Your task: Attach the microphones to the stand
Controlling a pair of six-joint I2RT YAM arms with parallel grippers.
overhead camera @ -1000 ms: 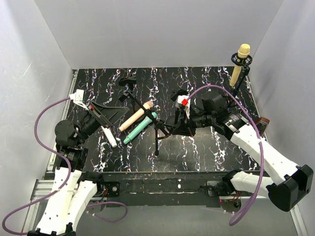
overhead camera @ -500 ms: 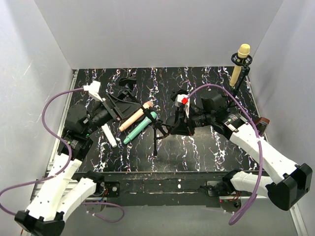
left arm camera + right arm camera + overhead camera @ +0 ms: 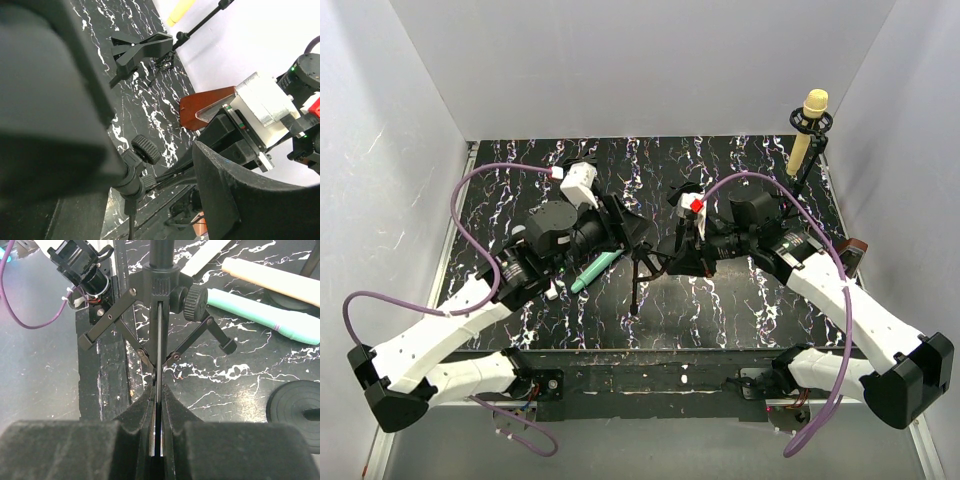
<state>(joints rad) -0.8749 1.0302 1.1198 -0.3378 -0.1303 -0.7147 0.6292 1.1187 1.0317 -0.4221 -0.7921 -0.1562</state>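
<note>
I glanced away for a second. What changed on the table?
The left gripper swung right, from the table's left side to the tripod stand, jaws apart. Nothing was grasped or released. Unchanged: right gripper clamped on the stand, teal microphone lying flat, yellow microphone mounted upright.

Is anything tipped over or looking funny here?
Yes. The little tripod stand in the middle is tipped sideways, not on its legs, with the right gripper pinching its thin rod. The teal microphone lies flat beside it, not clipped in.
</note>
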